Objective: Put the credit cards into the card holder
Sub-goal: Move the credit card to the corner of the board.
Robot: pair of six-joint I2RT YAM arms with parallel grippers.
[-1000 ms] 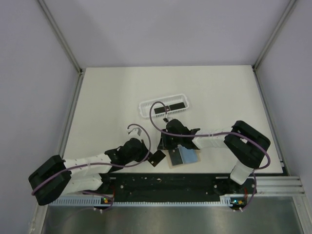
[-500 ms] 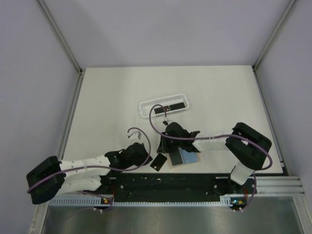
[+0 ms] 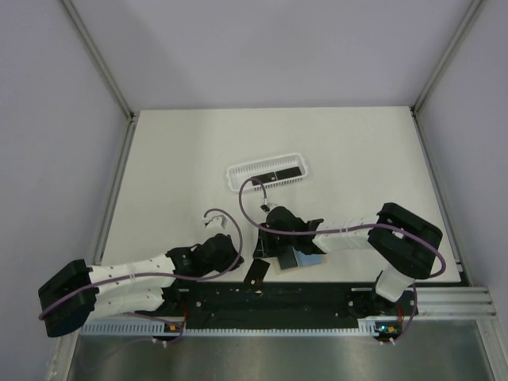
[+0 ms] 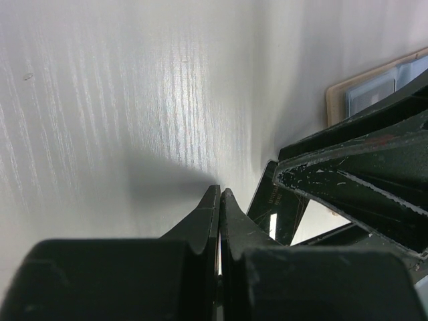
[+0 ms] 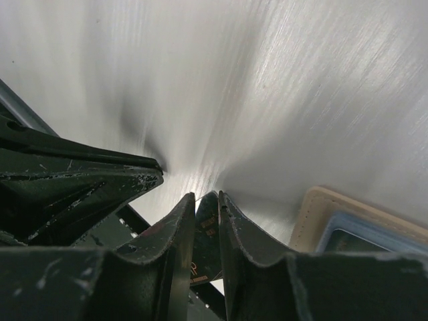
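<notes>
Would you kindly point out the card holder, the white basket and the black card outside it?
card holder (image 3: 309, 258): top view, on its blue window.
white basket (image 3: 232, 178): top view, on its left end.
black card (image 3: 255, 272): top view, on its middle.

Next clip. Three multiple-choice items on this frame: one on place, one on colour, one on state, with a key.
1. Where does the card holder lie?
A) at the far edge
B) near the front edge of the table, beside the right gripper
C) against the left wall
2. What colour is the basket?
A) white
B) red
C) black
3. How is the right gripper?
A) wide open
B) slightly open
C) shut on the basket rim

Key: B, top view shows it there; A, its plastic is white; B, the right wrist view shows a small gap between its fingers.
</notes>
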